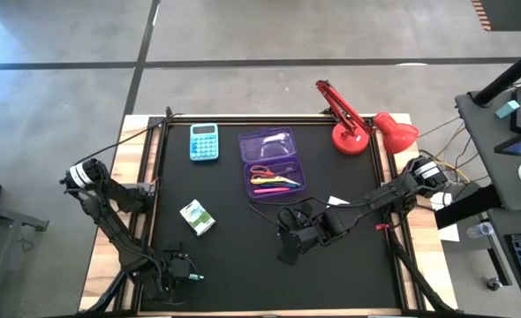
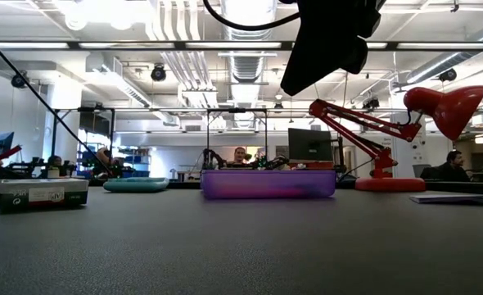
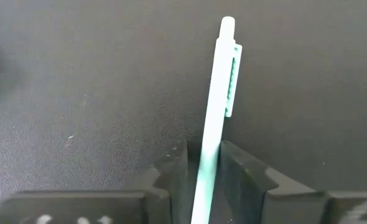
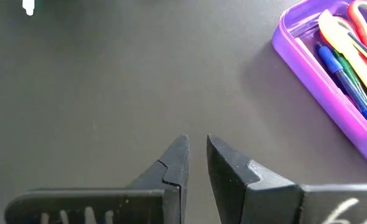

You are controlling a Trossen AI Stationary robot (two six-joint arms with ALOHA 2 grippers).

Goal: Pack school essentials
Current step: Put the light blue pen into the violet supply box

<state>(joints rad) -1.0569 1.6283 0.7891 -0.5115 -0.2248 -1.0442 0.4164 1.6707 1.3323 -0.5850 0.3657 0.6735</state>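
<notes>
The left claw point(image 3: 202, 177) pinches a thin teal plastic pen point(image 3: 218, 106) low on its barrel, well short of the open purple plastic pencil case point(image 1: 273, 164). So long an overhang could swing or slip loose in transit. The right claw point(image 4: 196, 155), nearly pressed together and empty, hovers just beside the case.

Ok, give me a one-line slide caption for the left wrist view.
Left gripper clamps a teal pen between its jaws above the black table.
</notes>
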